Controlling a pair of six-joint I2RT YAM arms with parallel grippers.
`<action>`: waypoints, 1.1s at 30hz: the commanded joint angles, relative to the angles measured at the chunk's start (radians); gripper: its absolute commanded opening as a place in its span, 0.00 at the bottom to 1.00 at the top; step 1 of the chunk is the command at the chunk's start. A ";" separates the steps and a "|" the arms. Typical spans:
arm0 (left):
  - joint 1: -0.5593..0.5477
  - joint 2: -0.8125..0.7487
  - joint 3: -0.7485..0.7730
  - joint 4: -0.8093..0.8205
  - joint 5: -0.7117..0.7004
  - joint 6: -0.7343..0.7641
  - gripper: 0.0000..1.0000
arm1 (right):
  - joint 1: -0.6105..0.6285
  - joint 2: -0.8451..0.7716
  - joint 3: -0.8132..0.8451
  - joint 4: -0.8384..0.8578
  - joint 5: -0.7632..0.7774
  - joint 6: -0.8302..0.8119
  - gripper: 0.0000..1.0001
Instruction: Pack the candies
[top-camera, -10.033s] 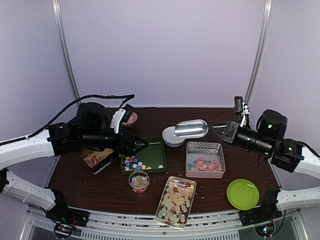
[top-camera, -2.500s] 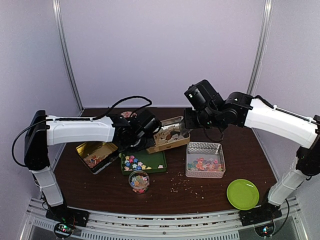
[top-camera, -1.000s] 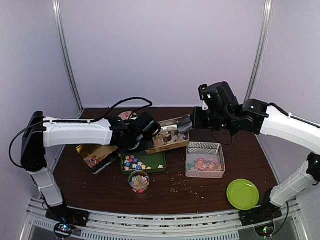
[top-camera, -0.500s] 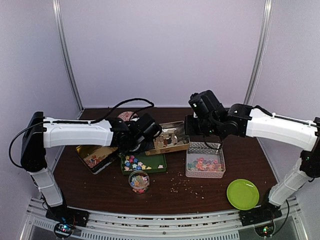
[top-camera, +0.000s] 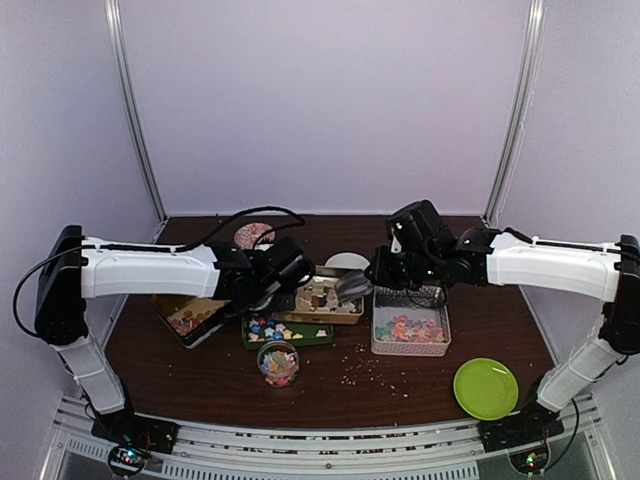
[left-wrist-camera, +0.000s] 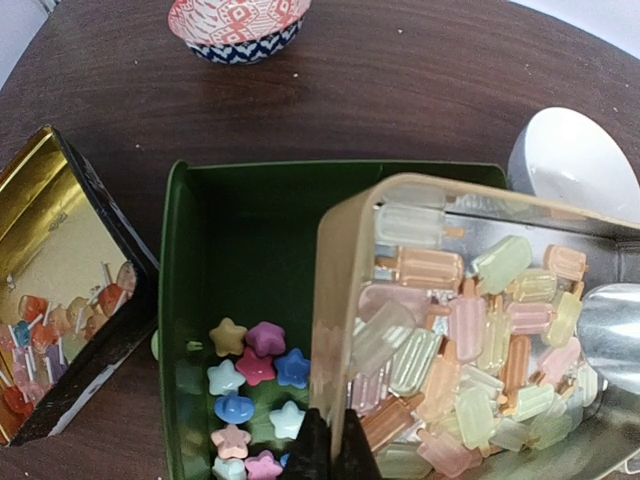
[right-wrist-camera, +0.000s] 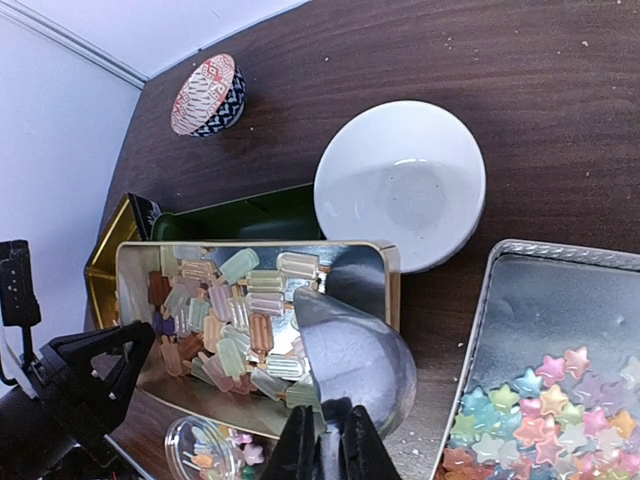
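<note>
Pastel popsicle-shaped candies (left-wrist-camera: 470, 340) fill a beige tin (left-wrist-camera: 345, 300), which is raised over the green tray (left-wrist-camera: 260, 220). My left gripper (left-wrist-camera: 332, 455) is shut on the tin's left rim. Pastel star candies (left-wrist-camera: 250, 380) lie in the green tray beneath it. My right gripper (right-wrist-camera: 330, 440) is shut on the handle of a metal scoop (right-wrist-camera: 355, 360), whose bowl sits in the right end of the tin (top-camera: 320, 300) among the candies (right-wrist-camera: 220, 310). More star candies (right-wrist-camera: 540, 410) lie in the silver tray (right-wrist-camera: 560, 300) to the right.
A white bowl (top-camera: 345, 262) stands behind the tin and a patterned bowl (top-camera: 252, 236) at the back left. A gold tin (top-camera: 190, 315) lies at the left. A small jar (top-camera: 277, 362) of sweets, scattered crumbs and a green plate (top-camera: 485, 388) are in front.
The left gripper has picked up the tin from the front of the table and brought it over the green tray. The right arm has swung left and down, putting the scoop into the tin's right end.
</note>
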 joint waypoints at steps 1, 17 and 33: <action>-0.003 -0.105 0.022 0.218 0.001 -0.017 0.00 | -0.029 0.017 -0.086 0.013 -0.152 0.081 0.00; 0.008 -0.054 0.037 0.243 0.059 -0.001 0.00 | -0.058 0.069 -0.249 0.326 -0.338 0.293 0.00; 0.015 -0.008 0.066 0.270 0.118 0.017 0.00 | -0.058 0.167 -0.257 0.551 -0.467 0.416 0.00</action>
